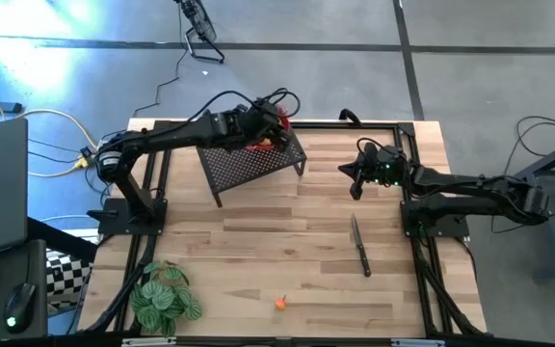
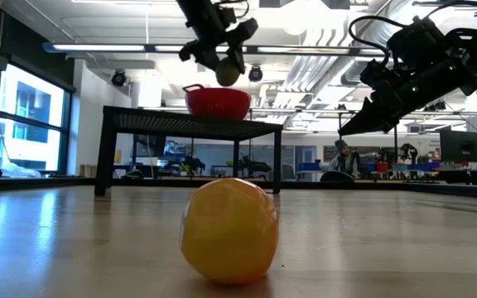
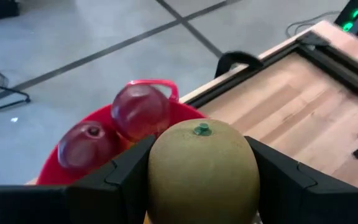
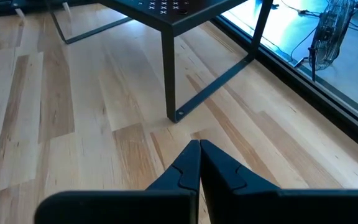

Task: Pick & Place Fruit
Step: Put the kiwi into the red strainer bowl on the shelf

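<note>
Placing step: left gripper pinches the olive-green oval fruit above the red bowl on the black perforated stand, release next; right gripper pressed together, idle.

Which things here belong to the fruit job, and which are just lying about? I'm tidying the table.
Job: olive-green fruit held in the left gripper; two dark red fruits in the red bowl; small orange fruit.

Lying about: knife; leafy plant. The black mesh stand is in use, holding up the bowl.
</note>
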